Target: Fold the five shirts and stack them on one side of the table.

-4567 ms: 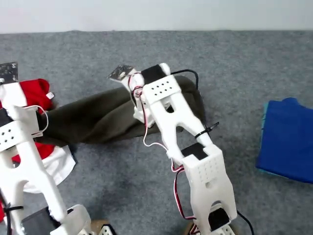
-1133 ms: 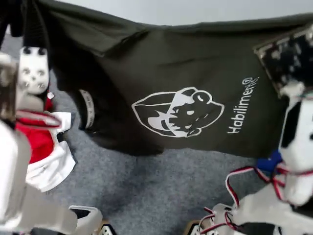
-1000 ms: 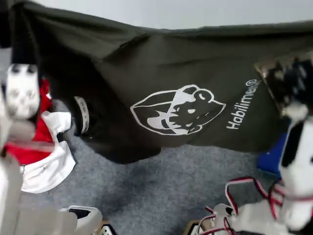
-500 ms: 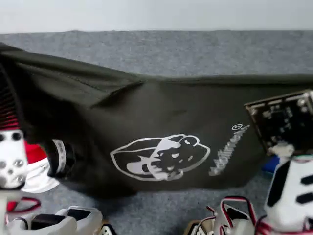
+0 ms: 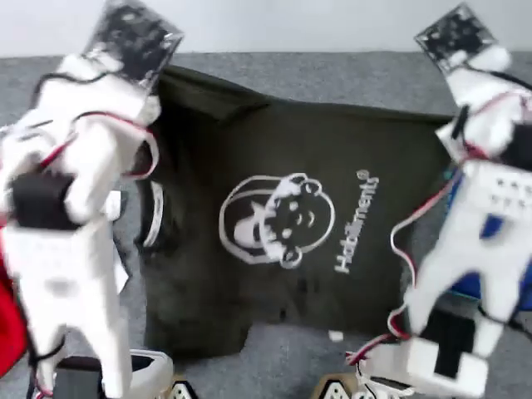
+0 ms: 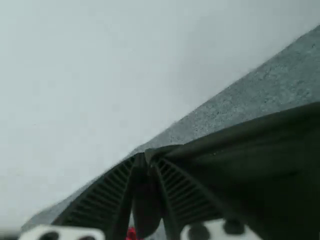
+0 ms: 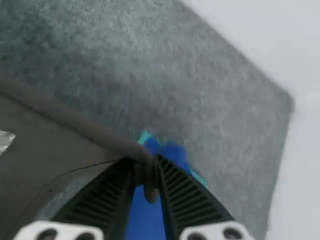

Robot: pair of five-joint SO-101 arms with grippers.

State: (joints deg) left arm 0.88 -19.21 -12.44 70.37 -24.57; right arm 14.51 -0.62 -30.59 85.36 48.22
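Left hand (image 6: pixel 146 165) and right hand (image 7: pixel 146 172) each pinch the dark shirt (image 5: pixel 291 274) by a corner — lower both evenly, keeping it taut.

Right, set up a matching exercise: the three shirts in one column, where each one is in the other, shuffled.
Shirts:
1. dark shirt
2. blue shirt
3. red shirt

Places:
A. on the table beside the right arm
B. spread out in the middle, two far corners pinched in the jaws of both arms
C. at the table's edge by the left arm

Pairs: 1-B, 2-A, 3-C
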